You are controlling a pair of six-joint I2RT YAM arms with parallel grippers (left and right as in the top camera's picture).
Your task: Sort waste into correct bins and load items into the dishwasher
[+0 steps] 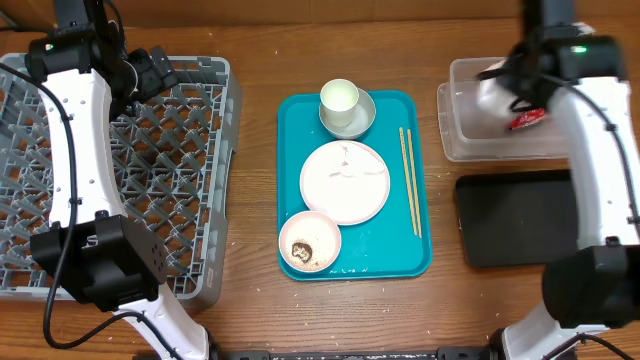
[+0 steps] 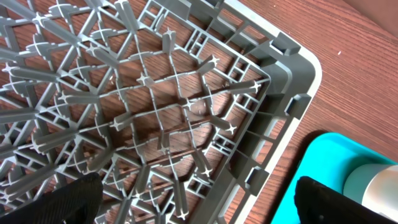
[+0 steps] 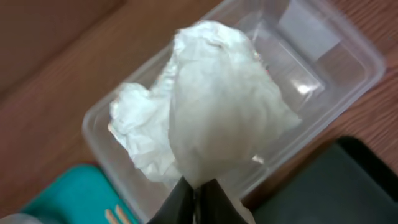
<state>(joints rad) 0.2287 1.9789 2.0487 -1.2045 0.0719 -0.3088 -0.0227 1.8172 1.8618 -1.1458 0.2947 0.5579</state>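
Wooden table [image 1: 260, 60]: your right gripper [image 3: 198, 194], clamped on a crumpled napkin [image 3: 217, 106], hangs over the clear tub [image 3: 348, 56] to drop it; your left gripper [image 2: 199, 196] idles spread, far from the tub

No word, number or brand can be read anywhere. The red wrapper [image 1: 527, 121], just beside the right gripper [image 3: 196, 194], carries pale marks — too small to make out. The white napkin [image 3: 217, 106] it pinches is plain, and a pale patch [image 3: 308, 28] on the clear tub [image 3: 364, 62] beyond its fingertips shows no lettering.
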